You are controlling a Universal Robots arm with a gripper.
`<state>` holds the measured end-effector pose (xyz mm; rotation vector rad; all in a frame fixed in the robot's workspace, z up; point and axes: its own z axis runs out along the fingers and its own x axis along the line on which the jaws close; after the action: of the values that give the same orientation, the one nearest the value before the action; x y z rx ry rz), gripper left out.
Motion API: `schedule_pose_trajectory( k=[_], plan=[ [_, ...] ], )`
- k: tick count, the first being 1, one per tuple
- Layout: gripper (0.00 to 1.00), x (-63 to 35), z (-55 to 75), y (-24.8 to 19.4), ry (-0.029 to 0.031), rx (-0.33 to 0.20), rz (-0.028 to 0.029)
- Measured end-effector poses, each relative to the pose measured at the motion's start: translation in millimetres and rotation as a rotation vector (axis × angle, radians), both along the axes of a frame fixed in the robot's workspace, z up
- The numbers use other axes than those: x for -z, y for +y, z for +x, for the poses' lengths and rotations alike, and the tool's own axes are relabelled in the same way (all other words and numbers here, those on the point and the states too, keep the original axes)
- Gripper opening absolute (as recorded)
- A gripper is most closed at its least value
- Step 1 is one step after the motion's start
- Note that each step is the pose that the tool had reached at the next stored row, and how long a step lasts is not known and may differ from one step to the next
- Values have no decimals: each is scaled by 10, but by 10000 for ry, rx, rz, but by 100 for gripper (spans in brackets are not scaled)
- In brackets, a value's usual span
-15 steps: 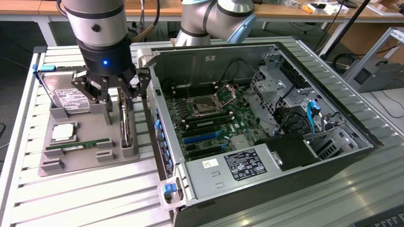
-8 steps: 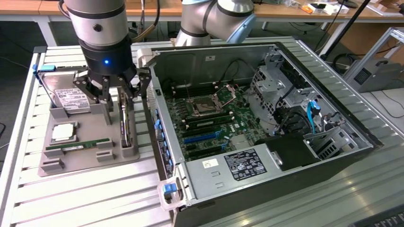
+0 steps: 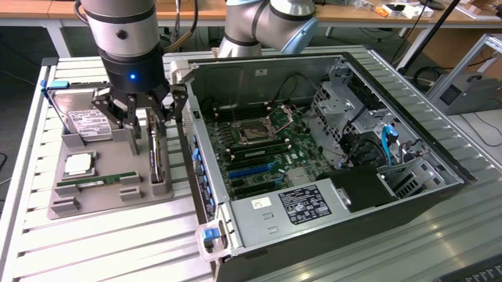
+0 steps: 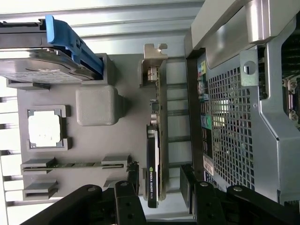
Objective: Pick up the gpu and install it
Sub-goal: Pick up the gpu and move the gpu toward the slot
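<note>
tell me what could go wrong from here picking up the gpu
1. The open gripper has a finger on either side of the gpu, which stands on edge close to the computer case. The finger on that side could strike the case wall.
2. The card is thin and stands in the gray tray. An off-centre grip might tilt or jam it in its holders.
3. Its silver bracket sits at a tray holder and may catch on lifting.

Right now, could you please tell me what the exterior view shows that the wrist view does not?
Exterior: the motherboard and power supply inside the open case. Wrist: the gpu's silver bracket and the case's perforated rear panel. Both: the gpu on edge in the grey tray, the hard drive, the open gripper straddling it.
</note>
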<state>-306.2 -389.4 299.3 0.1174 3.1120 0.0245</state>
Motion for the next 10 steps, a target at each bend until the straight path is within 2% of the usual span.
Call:
schedule_pose_trajectory(
  k=[3,10],
  plan=[
    [48,13,0,7,3,0,-35],
    [48,43,0,16,1,0,-62]
  ],
)
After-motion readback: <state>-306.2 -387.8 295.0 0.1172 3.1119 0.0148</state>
